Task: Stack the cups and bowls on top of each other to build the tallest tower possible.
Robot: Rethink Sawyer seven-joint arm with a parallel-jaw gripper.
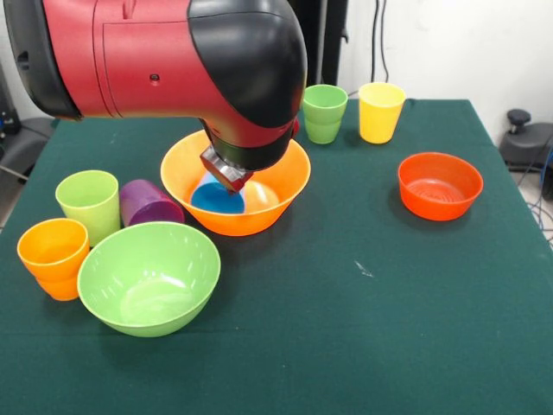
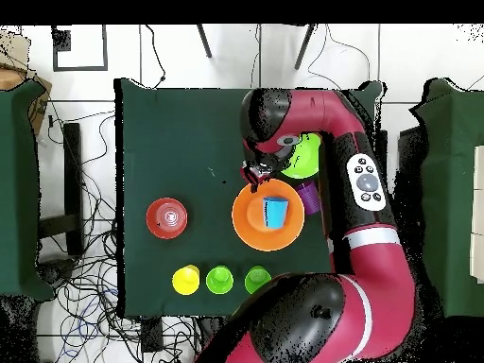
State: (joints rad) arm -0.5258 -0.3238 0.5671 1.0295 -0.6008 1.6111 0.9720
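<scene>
A large orange bowl (image 1: 278,186) (image 2: 248,222) stands mid-table with a blue cup (image 1: 216,198) (image 2: 275,211) inside it. My gripper (image 1: 227,173) (image 2: 257,174) hangs over the bowl's rim area, just above the blue cup and apart from it. A lime bowl (image 1: 149,277) (image 2: 304,159) stands at the front left, partly under the arm in the overhead view. Beside it are an orange cup (image 1: 54,258), a lime cup (image 1: 88,202) and a purple cup (image 1: 149,203) (image 2: 307,195) on its side.
A darker green cup (image 1: 324,113) (image 2: 219,280) and a yellow cup (image 1: 380,111) (image 2: 185,280) stand at the far edge. Another green cup (image 2: 257,280) shows only in the overhead view. A red-orange bowl (image 1: 439,185) (image 2: 166,217) stands alone at the right.
</scene>
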